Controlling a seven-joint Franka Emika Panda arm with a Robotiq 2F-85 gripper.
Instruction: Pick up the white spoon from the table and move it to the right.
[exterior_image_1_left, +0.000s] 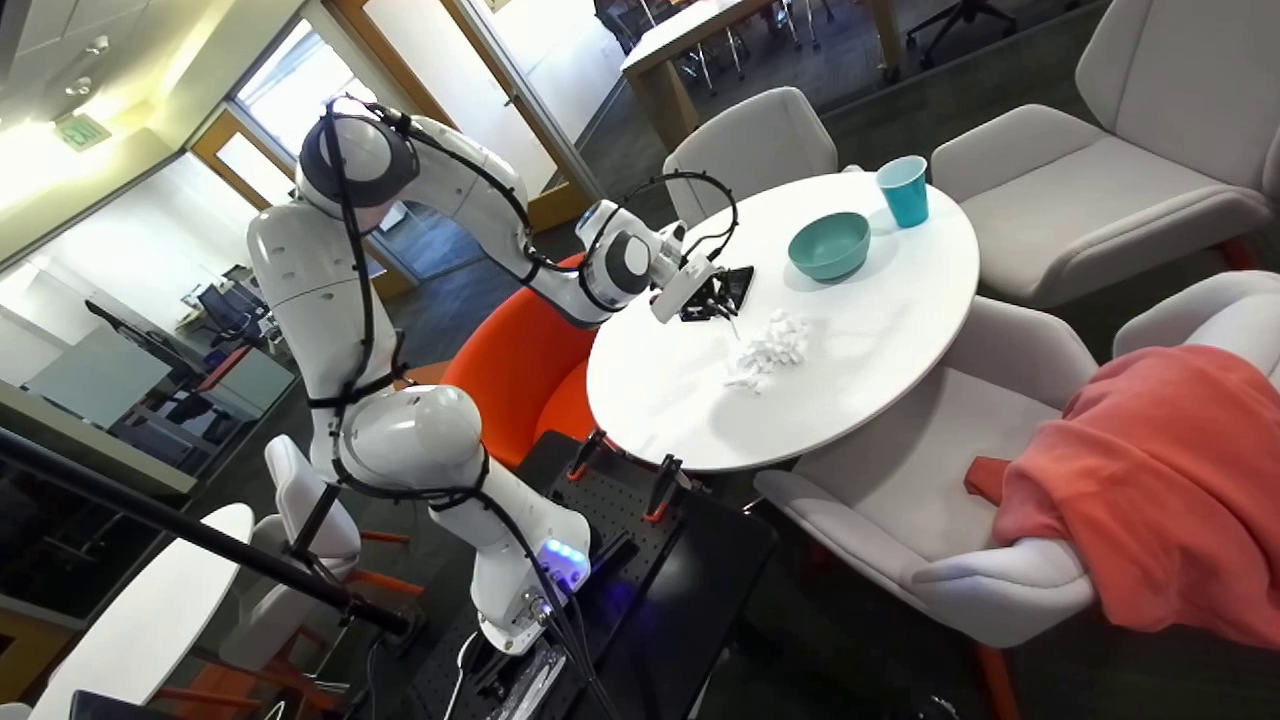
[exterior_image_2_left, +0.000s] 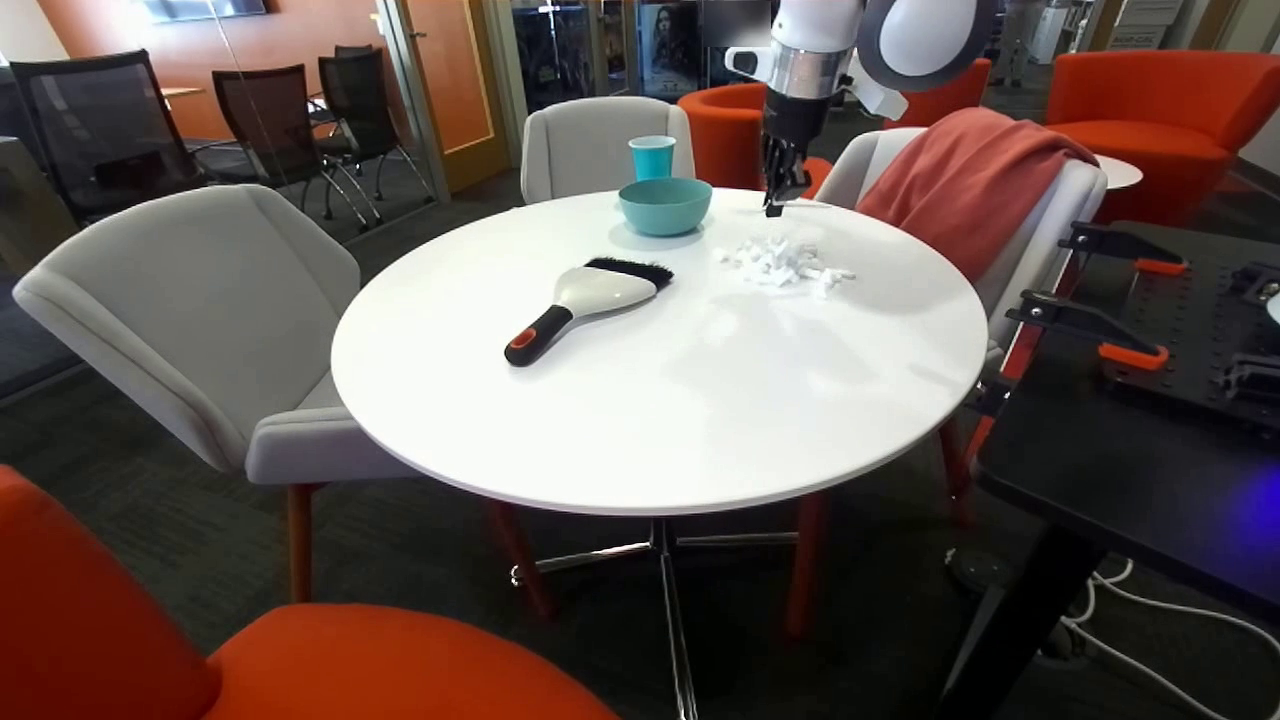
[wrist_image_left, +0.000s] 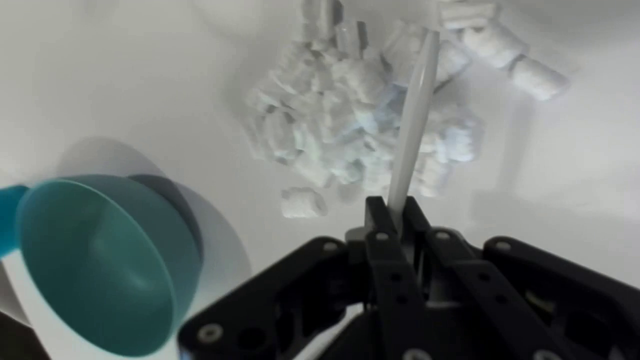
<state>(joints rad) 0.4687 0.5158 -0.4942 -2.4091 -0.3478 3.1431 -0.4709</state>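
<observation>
My gripper is shut on a thin white stick-like piece, the white spoon. The spoon points away from the fingertips over a pile of small white pieces. The spoon's other end is hidden by the fingers. In an exterior view the gripper hangs above the far side of the white round table, behind the pile. In an exterior view the gripper shows above the table, near the pile.
A teal bowl and a blue cup stand beyond the pile. The bowl is at lower left in the wrist view. A white brush with black bristles lies on the table. Chairs surround the table; one carries a coral cloth.
</observation>
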